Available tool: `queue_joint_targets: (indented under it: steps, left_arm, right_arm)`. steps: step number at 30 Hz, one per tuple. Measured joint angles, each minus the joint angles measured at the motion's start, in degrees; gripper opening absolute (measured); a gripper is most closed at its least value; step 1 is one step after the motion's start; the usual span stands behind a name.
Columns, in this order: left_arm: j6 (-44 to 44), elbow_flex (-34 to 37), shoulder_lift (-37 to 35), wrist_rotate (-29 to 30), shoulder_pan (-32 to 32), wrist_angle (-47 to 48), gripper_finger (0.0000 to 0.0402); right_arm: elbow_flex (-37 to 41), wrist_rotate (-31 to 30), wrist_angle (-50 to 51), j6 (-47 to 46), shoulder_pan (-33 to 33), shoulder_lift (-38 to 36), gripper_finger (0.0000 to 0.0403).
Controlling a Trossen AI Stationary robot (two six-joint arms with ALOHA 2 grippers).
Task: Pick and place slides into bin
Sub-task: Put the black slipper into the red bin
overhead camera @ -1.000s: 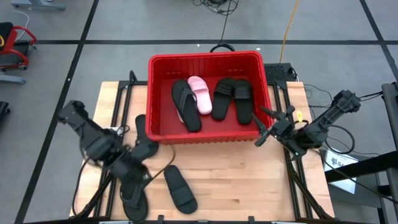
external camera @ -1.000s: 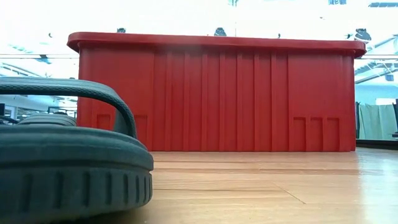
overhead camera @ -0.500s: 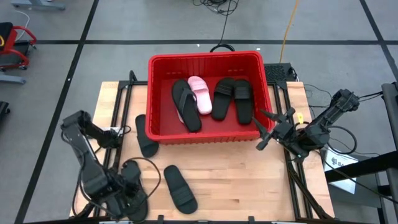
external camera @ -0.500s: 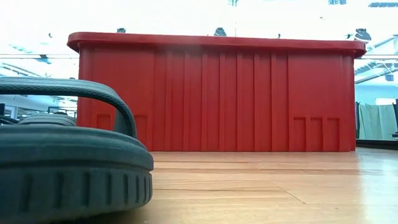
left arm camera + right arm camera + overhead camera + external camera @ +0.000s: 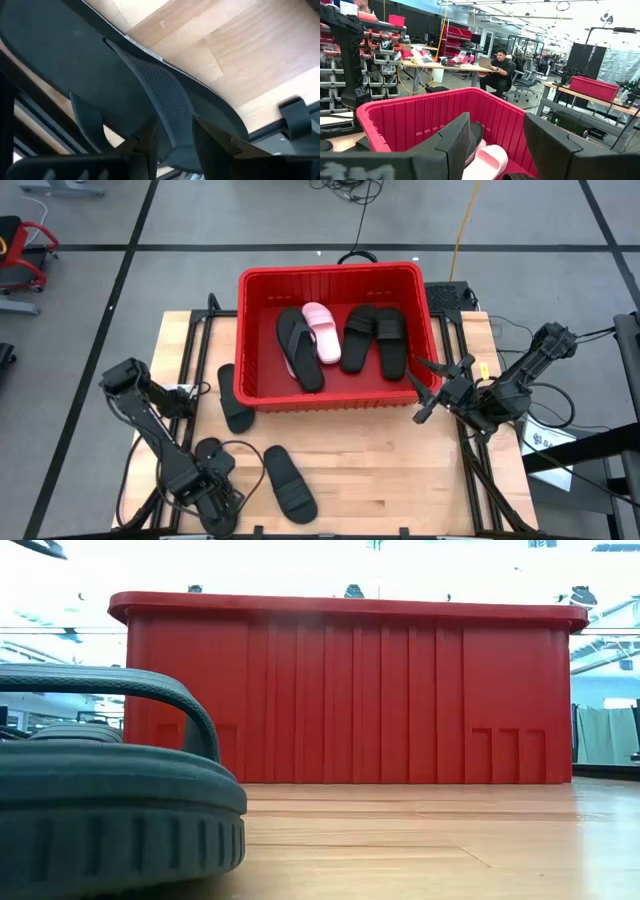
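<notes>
The red bin [image 5: 334,280] stands at the table's far middle and holds a black flip-flop [image 5: 299,348], a pale pink slide [image 5: 322,330] and two black slides [image 5: 375,338]. On the table lie a black slide [image 5: 236,400] by the bin's left wall, a black slide [image 5: 290,483] near the front, and a black flip-flop [image 5: 221,521] at the near left. My left gripper [image 5: 208,492] is down over that flip-flop [image 5: 60,55], part open above its strap. My right gripper [image 5: 434,386] is open and empty beside the bin's right wall. My left gripper has its two fingers apart above the flip-flop's thong strap [image 5: 170,107], one on each side of the strap. The fingers come from above, pointing down. The flip-flop's sole lies flat on the table.
The near black slide fills the low view's left foreground [image 5: 100,800], with the bin's tall front wall [image 5: 350,690] behind it. Bare wood [image 5: 400,470] lies between the bin and the table's near edge. A person sits at a desk beyond the table [image 5: 501,70].
My left gripper has gone toward the table's near edge and down over the flip-flop at the near left corner. The flip-flop lies where it was.
</notes>
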State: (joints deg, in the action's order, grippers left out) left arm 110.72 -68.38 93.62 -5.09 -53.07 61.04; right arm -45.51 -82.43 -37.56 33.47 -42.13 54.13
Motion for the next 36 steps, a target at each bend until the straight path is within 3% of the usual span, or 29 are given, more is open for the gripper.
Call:
queue_joint_targets:
  steps: [15,36]
  left_arm:
    - [-0.8,2.6,0.0,-0.4,-0.6,-5.3,0.0108]
    - [3.0,2.7,2.2,3.8,-3.0,-8.9,0.0108]
  right_arm:
    - [0.0,0.0,-0.4,-0.9,0.0,0.0,0.0176]
    - [0.0,0.0,-0.3,-0.9,0.0,0.0,0.0176]
